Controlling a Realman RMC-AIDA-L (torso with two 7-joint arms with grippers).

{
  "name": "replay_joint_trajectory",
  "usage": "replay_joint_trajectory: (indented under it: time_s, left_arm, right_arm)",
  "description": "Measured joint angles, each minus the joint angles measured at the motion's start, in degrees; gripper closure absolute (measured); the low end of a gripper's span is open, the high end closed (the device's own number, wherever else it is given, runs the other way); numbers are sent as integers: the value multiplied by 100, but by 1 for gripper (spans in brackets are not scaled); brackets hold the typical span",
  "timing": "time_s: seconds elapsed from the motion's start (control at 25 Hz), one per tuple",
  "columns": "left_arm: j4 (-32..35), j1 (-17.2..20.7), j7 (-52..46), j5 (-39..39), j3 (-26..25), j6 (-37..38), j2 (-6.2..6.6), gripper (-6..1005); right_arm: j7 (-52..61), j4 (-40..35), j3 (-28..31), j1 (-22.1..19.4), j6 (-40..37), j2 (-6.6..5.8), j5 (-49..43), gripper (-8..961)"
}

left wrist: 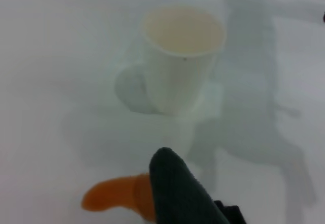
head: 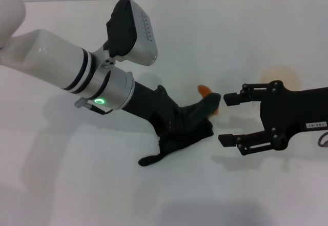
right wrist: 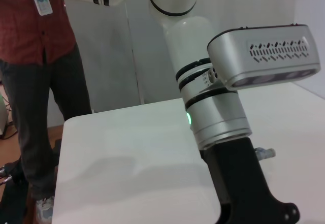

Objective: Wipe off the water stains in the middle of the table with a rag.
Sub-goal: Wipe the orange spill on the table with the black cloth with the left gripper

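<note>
My left gripper [head: 197,114] reaches in low from the upper left and is shut on the black rag [head: 177,141], which hangs from it and spreads onto the white table [head: 77,185]. The rag's pointed corner [left wrist: 177,193] lies across the middle of the orange-brown water stains [left wrist: 111,196]. In the head view only a small orange part of the stains [head: 204,89] shows on each side of that corner. My right gripper [head: 229,119] hovers just right of the rag, open, with nothing between its fingers.
A white paper cup [left wrist: 180,61] stands upright a short way beyond the stain. A person in a red shirt [right wrist: 43,41] stands at the table's far side, behind my left arm [right wrist: 218,117].
</note>
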Motion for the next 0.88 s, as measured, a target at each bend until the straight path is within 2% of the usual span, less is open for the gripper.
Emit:
replay_joint_trajectory:
  time_s: [0.2,0.6,0.88]
  left_arm:
    - [-3,-44,134,-22,8,-166,13,953]
    - [-12,-57,228,420,-58,-974,56,948]
    - [-11,-35,196,415,-173,-1517,41,945]
  right_arm:
    - [2,-2,-3,0,-29,0,64,129]
    - [12,9,7,0,-28,0,123,128]
    - [19,7,34,0,-29,0,123,129]
